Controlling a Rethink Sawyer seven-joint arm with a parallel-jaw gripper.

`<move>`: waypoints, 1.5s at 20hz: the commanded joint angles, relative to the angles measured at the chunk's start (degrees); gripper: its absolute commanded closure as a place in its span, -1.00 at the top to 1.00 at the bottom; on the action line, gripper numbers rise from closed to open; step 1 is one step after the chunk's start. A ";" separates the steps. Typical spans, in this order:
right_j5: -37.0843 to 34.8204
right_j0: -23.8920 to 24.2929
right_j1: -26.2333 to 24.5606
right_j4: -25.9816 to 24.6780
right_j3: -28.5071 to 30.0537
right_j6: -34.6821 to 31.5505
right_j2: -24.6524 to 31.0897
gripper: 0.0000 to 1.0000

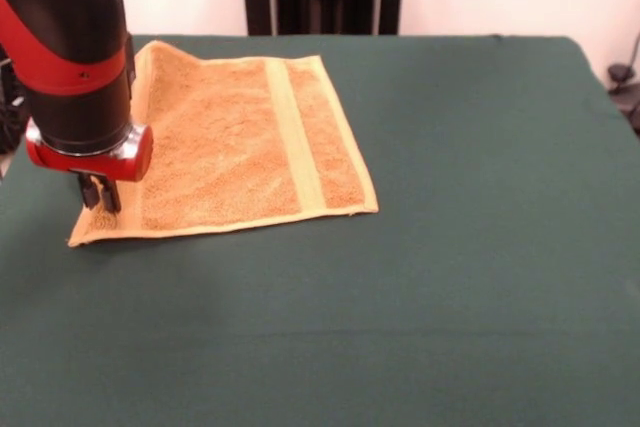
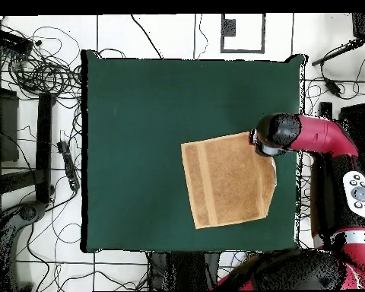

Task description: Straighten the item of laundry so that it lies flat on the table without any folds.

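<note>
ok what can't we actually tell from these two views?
- Gripper, front view: open or shut on the cloth unclear; its dark tips show apart at the towel corner.
- Gripper, overhead view: hidden under the arm's wrist.
- Towel's left edge, front view: covered by the arm.
- Towel's corner nearest the arm, overhead view: hidden by the wrist.
- Towel's tag: not discernible in either view.

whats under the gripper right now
The gripper sits low over the near corner of the orange-yellow towel, which lies on the green table. The arm covers that corner from overhead, so contact and any fold there stay hidden.
</note>
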State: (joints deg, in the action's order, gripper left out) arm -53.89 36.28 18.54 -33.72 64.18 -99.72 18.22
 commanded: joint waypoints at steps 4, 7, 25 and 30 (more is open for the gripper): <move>-4.82 -2.59 -0.23 1.88 -2.38 13.80 7.12 -1.00; -4.85 -2.54 -0.26 1.82 -2.51 13.95 7.25 -1.00; -0.74 -1.76 0.78 1.22 0.53 13.33 7.46 -1.00; -0.05 -1.71 0.88 0.92 1.13 13.91 7.67 -1.00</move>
State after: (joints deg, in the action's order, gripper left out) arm -54.40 36.43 18.33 -33.73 62.21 -99.72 19.17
